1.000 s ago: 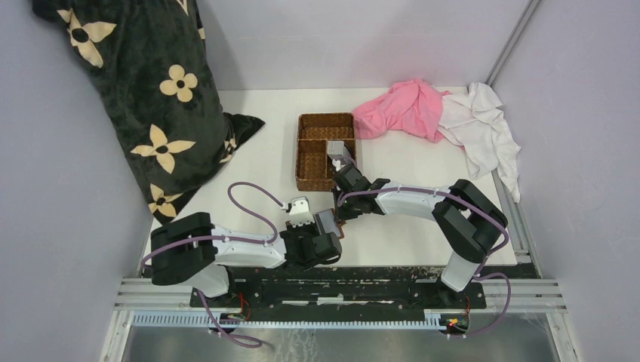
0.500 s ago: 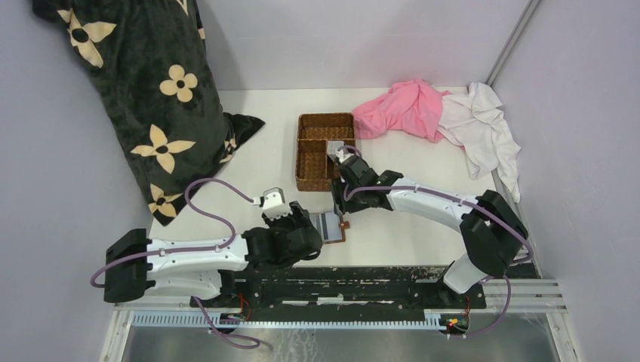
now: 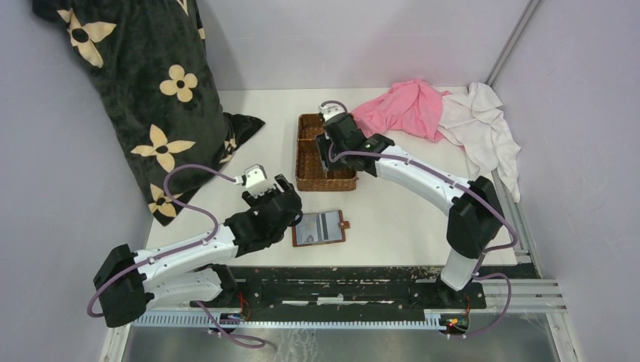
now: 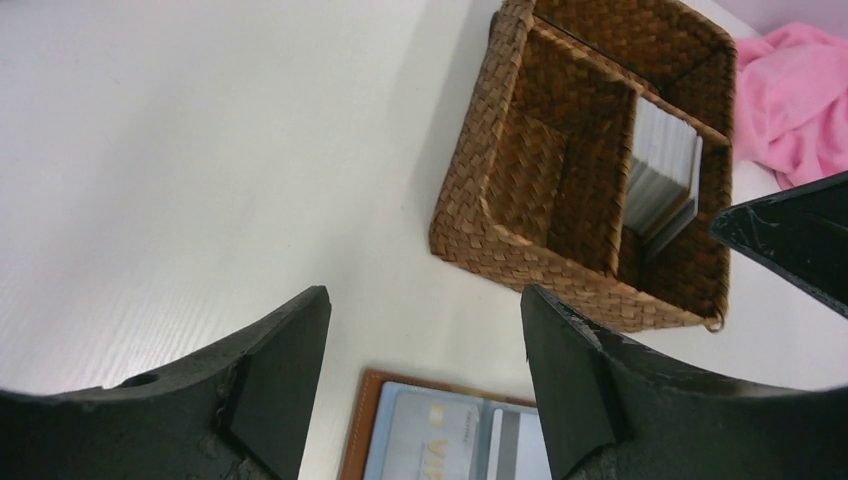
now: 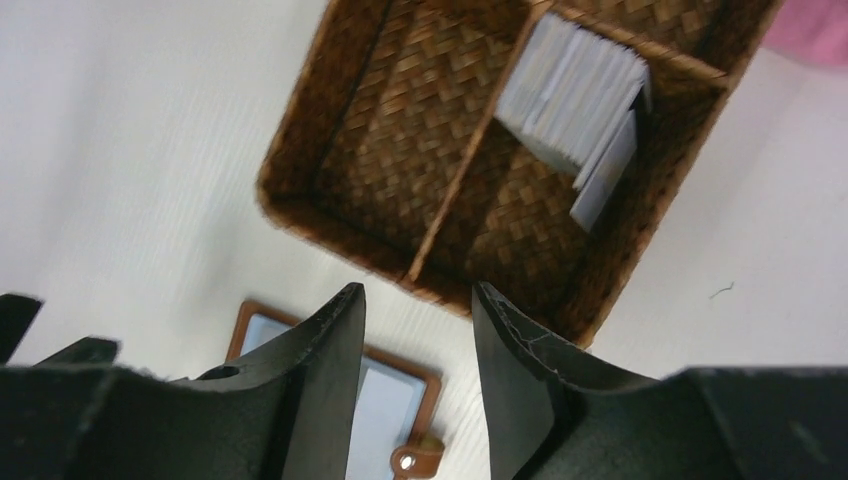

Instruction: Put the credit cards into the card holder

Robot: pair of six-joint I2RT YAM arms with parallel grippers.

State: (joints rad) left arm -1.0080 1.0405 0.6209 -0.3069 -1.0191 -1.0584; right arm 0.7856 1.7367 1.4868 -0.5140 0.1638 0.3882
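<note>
The white table carried the brown woven wicker basket toward its far middle. My right gripper hung above the basket, jaws apart with nothing between them. Nearer to me, clear of the basket, the small brown leather card holder lay opened flat. Its snap tab pointed right and a bluish card showed in its slots. My left gripper hovered at the holder's left end, jaws wide and empty. The other thin grey-silver credit cards stood on edge as a stack in the basket's right-hand compartment.

I judged I was between cards: at least one stowed, the next to fetch. The next move called for lowering the right fingers around a single card's top edge and lifting it without dragging its neighbours. The left gripper could then steady the holder.
</note>
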